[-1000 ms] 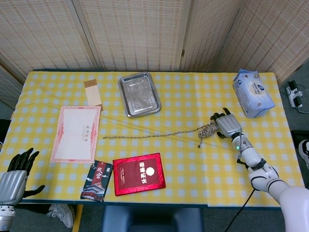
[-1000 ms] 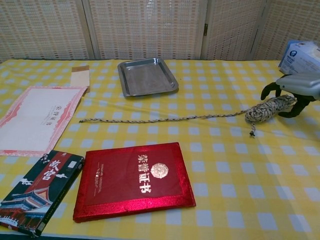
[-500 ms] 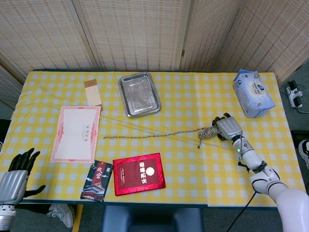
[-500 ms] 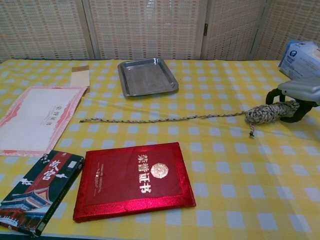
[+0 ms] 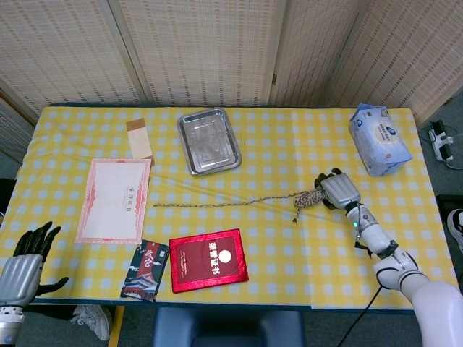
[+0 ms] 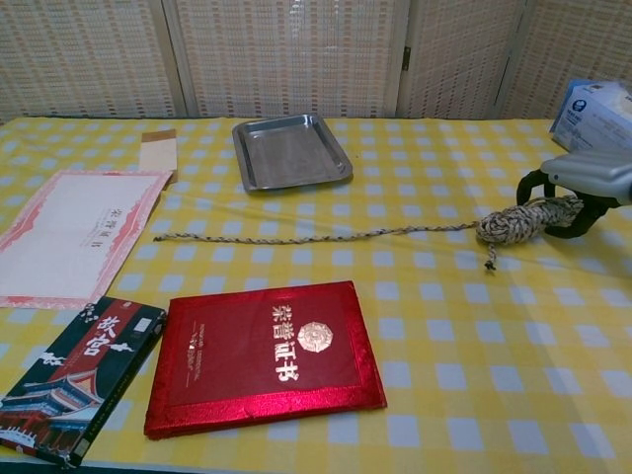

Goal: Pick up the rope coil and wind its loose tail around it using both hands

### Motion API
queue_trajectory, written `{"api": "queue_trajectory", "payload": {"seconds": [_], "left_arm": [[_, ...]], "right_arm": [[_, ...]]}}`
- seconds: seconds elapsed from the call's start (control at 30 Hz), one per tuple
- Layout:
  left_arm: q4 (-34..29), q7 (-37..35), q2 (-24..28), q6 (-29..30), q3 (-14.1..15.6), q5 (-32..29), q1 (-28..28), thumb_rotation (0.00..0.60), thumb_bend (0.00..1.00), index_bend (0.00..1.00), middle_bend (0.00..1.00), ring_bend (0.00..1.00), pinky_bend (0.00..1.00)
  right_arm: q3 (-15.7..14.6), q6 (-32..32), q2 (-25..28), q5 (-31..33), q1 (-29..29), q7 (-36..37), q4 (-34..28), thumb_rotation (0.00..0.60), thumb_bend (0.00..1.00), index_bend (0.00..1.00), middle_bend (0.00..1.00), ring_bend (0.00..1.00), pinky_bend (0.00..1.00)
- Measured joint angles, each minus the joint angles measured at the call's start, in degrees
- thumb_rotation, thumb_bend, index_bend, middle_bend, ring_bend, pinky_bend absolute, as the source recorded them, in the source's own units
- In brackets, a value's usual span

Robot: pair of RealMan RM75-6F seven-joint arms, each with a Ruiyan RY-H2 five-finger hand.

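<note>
The rope coil (image 5: 309, 197) (image 6: 513, 222) is a small speckled bundle lying on the yellow checked table at the right. Its loose tail (image 5: 217, 204) (image 6: 296, 237) runs in a nearly straight line leftward across the cloth. My right hand (image 5: 338, 190) (image 6: 583, 183) is at the coil's right end, with its fingers curled around that end and gripping it low over the table. Off the table's lower left corner, my left hand (image 5: 22, 267) hangs with its fingers apart and holds nothing. The chest view does not show it.
A metal tray (image 5: 209, 140) (image 6: 291, 150) sits at the back centre, with a tan card (image 5: 138, 137) to its left. A red booklet (image 5: 208, 259) and a dark booklet (image 5: 145, 270) lie near the front edge, a pink-bordered certificate (image 5: 114, 199) at left, a tissue pack (image 5: 378, 139) at back right.
My right hand's fingers have closed around the coil's end, and coil and tail have slid a little to the left. The left hand has not moved.
</note>
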Motion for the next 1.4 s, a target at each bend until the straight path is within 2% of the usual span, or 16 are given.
{"api": "queue_trajectory", "payload": {"seconds": [0.27,0.43,0.53,0.73,0.83,0.93,1.17,1.3,1.4], "left_arm": [[-0.1,-0.1,0.2,-0.2,0.1,0.0,-0.1,0.600,0.15,0.00,0.00,0.00,0.00],[0.1,-0.5,0.2,-0.3,0.2,0.4,-0.2,0.600,0.15,0.00,0.00,0.00,0.00],[0.1,-0.7,0.4,-0.3,0.2,1.1,-0.5,0.600,0.15,0.00,0.00,0.00,0.00],[-0.1,-1.2,0.9,-0.1,-0.9,3.6,-2.4,0.600,0.15,0.00,0.00,0.02,0.00],[-0.2,-2.3,1.1,-0.2,-1.9,5.3,-4.1,0.600,0.16,0.03,0.04,0.07,0.00],[-0.1,-3.1,1.0,-0.7,-3.1,6.7,-6.3,0.600,0.16,0.09,0.10,0.13,0.05],[0.2,-4.3,-1.0,-3.1,-6.3,8.1,-11.8,0.600,0.19,0.33,0.29,0.31,0.22],[0.3,-4.2,-2.3,-6.5,-7.8,7.9,-15.4,0.600,0.22,0.38,0.37,0.40,0.39],[0.5,-2.8,-3.7,-9.5,-9.1,6.8,-18.2,0.600,0.26,0.41,0.48,0.50,0.48]], "right_arm": [[0.2,1.2,-0.2,-0.1,0.0,-1.4,-0.1,0.600,0.39,0.39,0.30,0.36,0.17],[0.7,2.0,-1.1,0.2,0.1,-1.6,0.4,0.600,0.40,0.55,0.39,0.43,0.30],[1.0,2.5,-1.7,0.3,0.2,-2.0,0.9,0.600,0.44,0.63,0.44,0.47,0.37],[1.2,4.4,-1.6,0.0,0.0,-1.0,0.1,0.600,0.50,0.73,0.51,0.55,0.45],[1.0,5.7,-1.1,-0.6,-0.2,-0.1,-1.0,0.600,0.51,0.75,0.52,0.57,0.46],[0.7,7.1,-0.3,-1.2,-0.5,0.9,-2.4,0.600,0.53,0.76,0.53,0.58,0.47],[0.6,12.1,2.5,-2.7,-1.0,3.7,-7.1,0.600,0.53,0.77,0.54,0.59,0.48],[0.8,14.5,4.7,-3.5,-1.1,4.6,-10.6,0.600,0.53,0.77,0.54,0.59,0.48],[0.9,15.4,6.2,-3.9,-1.1,4.8,-13.1,0.600,0.53,0.77,0.54,0.59,0.48]]}}
